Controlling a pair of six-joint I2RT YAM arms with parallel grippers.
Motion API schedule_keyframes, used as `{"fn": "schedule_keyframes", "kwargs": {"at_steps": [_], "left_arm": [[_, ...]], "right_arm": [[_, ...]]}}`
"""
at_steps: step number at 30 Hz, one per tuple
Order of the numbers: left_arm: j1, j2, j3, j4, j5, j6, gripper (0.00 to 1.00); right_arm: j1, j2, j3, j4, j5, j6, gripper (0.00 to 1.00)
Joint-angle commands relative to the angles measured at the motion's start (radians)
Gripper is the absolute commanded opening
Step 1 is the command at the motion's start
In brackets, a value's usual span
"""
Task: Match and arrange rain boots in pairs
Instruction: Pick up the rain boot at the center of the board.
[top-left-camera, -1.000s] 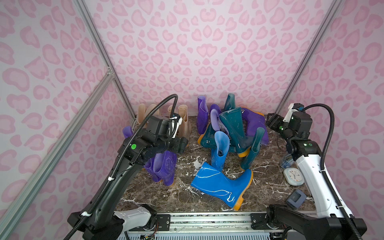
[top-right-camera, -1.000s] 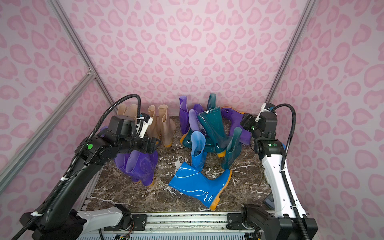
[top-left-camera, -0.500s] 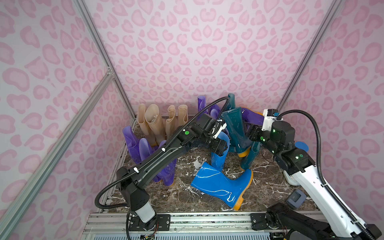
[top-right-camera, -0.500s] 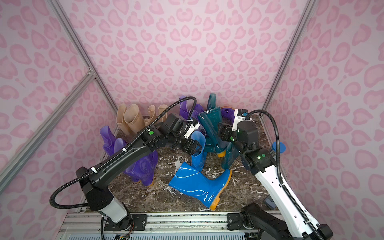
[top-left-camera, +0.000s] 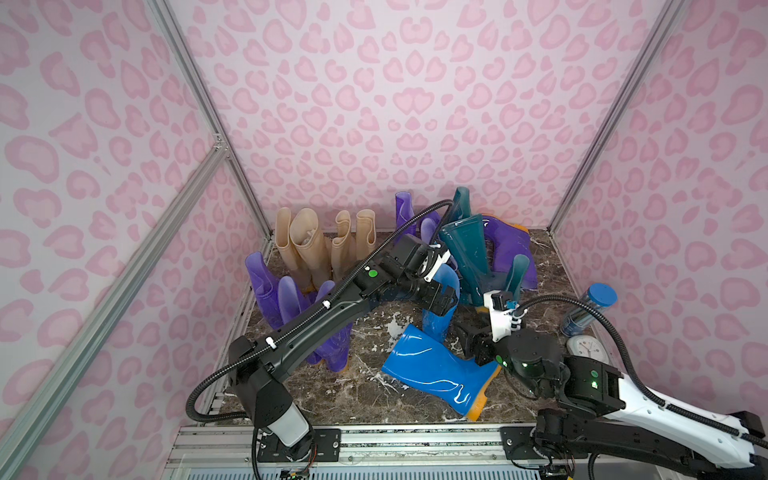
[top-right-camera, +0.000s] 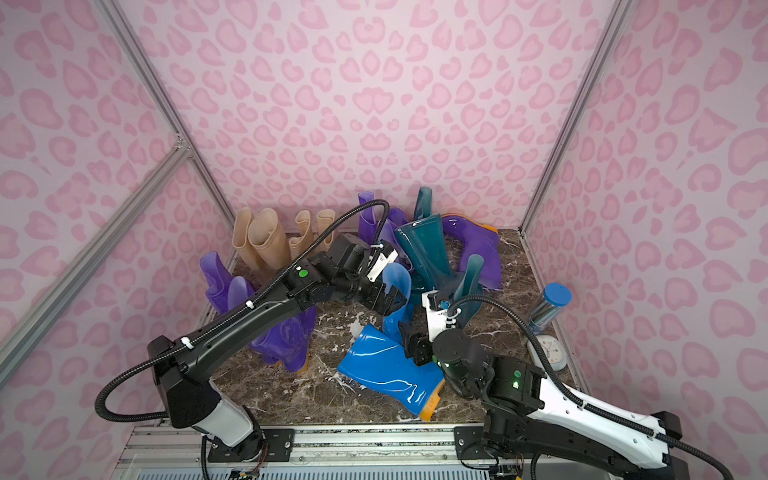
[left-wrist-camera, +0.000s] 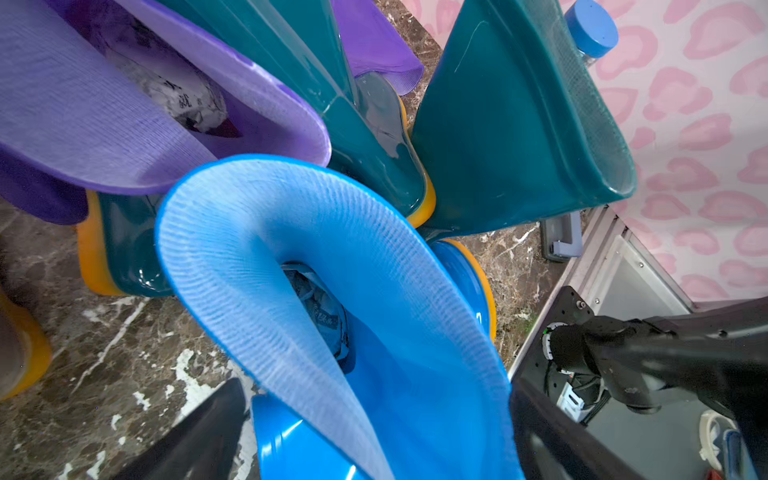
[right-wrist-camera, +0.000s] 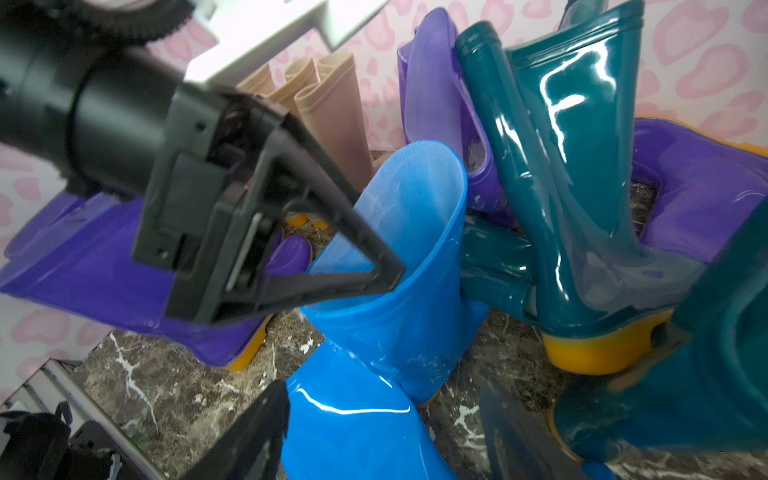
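Jaws of the left gripper (top-left-camera: 445, 300), swung over from the purple boots (top-left-camera: 291, 299), now stand wide open astride the cuff of the upright blue boot (top-left-camera: 435, 328), while the right gripper (top-left-camera: 469, 345), jaws open, nears the fallen mate (top-left-camera: 432, 370) beside it: blue pair next.

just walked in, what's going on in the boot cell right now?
Two arms are pairing rain boots. The left gripper is open at the top of the upright blue boot, not clamped on it. The right gripper is open beside the blue boot lying on its side. The beige boots stand grouped at the back and the purple boots on the left. The teal boots are jumbled with more purple at back right.
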Motion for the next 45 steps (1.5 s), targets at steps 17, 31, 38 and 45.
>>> {"fn": "schedule_keyframes", "kwargs": {"at_steps": [17, 31, 38, 45], "left_arm": [[-0.003, -0.053, -0.091, 0.027, -0.171, 0.073, 0.02], [0.042, -0.094, -0.131, 0.044, -0.1, 0.053, 0.02], [0.047, -0.097, -0.127, 0.051, -0.098, 0.054, 0.02], [0.054, -0.092, -0.11, 0.04, -0.09, 0.066, 0.02]], "right_arm": [[0.338, 0.281, -0.112, 0.079, 0.177, 0.011, 0.77], [0.382, 0.824, 0.054, 0.161, 0.107, -0.23, 0.89], [0.34, 0.991, 0.114, 0.083, 0.264, -0.187, 0.85], [0.314, 0.939, 0.104, 0.066, 0.357, -0.117, 0.36]]}}
